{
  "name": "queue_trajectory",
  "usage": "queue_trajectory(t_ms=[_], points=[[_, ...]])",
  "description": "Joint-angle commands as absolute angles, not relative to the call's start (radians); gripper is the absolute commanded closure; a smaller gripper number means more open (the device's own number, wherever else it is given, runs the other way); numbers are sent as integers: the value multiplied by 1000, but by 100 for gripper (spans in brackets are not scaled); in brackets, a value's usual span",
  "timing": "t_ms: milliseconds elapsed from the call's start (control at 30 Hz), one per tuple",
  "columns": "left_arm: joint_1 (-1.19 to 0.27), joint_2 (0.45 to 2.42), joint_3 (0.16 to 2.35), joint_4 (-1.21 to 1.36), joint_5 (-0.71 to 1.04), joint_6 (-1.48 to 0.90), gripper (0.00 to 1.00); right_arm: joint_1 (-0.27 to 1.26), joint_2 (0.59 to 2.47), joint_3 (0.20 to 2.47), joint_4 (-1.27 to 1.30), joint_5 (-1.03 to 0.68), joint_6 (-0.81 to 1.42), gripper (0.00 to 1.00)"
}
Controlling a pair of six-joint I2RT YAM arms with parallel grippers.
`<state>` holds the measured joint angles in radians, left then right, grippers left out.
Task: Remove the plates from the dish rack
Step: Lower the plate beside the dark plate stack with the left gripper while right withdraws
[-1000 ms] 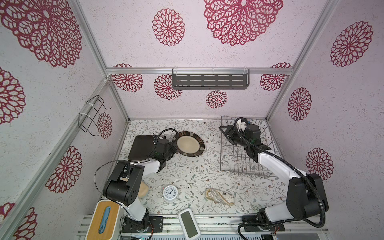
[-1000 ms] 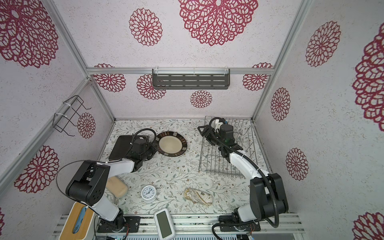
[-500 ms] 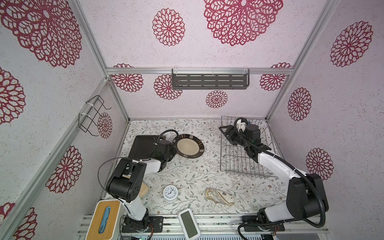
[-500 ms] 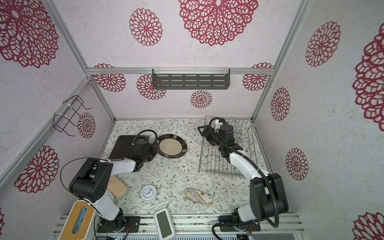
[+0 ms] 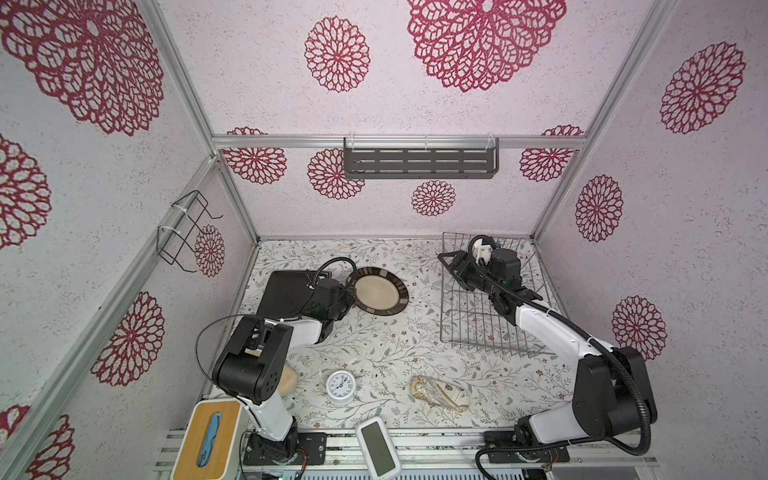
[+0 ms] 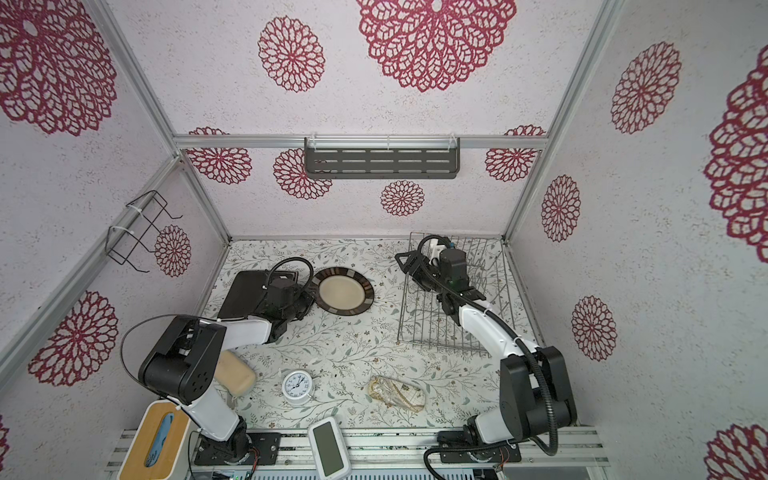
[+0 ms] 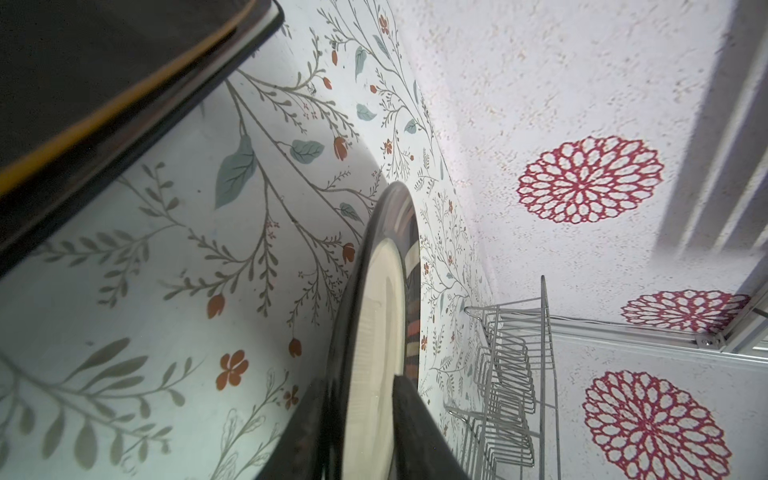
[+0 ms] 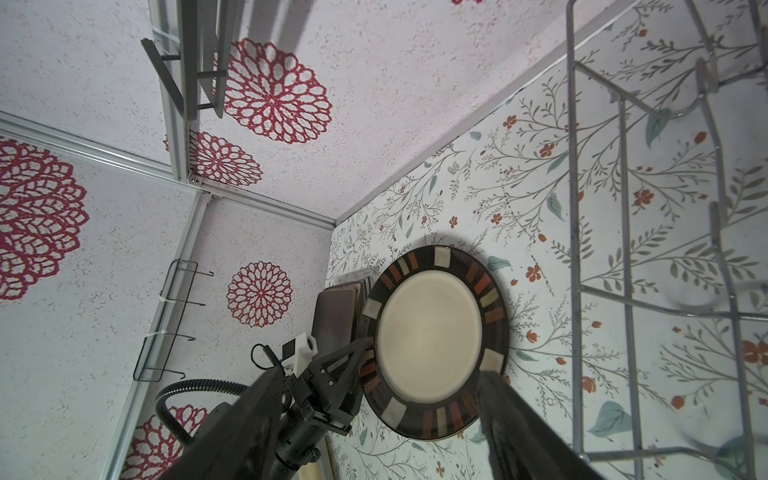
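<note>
- The round cream plate with the brown-striped rim (image 5: 380, 293) is tilted, its left rim raised above the flowered table (image 5: 374, 345). It is out of the dish rack (image 5: 465, 328) and just beside the stack of dark brown square plates (image 5: 286, 291).
- The left gripper (image 5: 350, 298) is at the plate's rim, on the side toward the stack. In the left wrist view its fingers (image 7: 415, 428) straddle the rim, one over the cream well and one under. Whether they clamp the rim or merely stand beside it, I cannot tell.
- The right gripper (image 5: 452, 269) hangs over the rack's far end, jaws spread wide and empty.
- In both top views the rack shows no plates between its tines (so the unloading looks about done).
- As a judgement, the plate looks like glazed stoneware: stiff, fairly heavy, slick, and apt to chip on a hard knock.
- The sloped rim is the only place to take hold. A pinch set well in over the lip should resist slipping, though a plate held by one edge will want to sag.
</note>
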<state>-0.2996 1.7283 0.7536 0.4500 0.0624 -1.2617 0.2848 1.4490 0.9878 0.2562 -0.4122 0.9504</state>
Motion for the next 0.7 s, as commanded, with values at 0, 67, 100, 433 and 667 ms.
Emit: queue_trajectory(t_ms=[0,67,100,433,667], points=[[-296,1739,792,502,86,-1271,67,287,1410,1003,270,-398,924,24],[-296,1743,795,499,88,-1271,65,288,1408,1003,267,-398,923,24],[-296,1743,797,496,89,-1269,62,287,1408,1003,266,-398,922,24],[-298,1740,812,434,86,-1235,47,287,1411,1007,275,-394,927,23],[-298,1749,808,410,68,-1226,42,287,1413,1006,269,-396,922,23]])
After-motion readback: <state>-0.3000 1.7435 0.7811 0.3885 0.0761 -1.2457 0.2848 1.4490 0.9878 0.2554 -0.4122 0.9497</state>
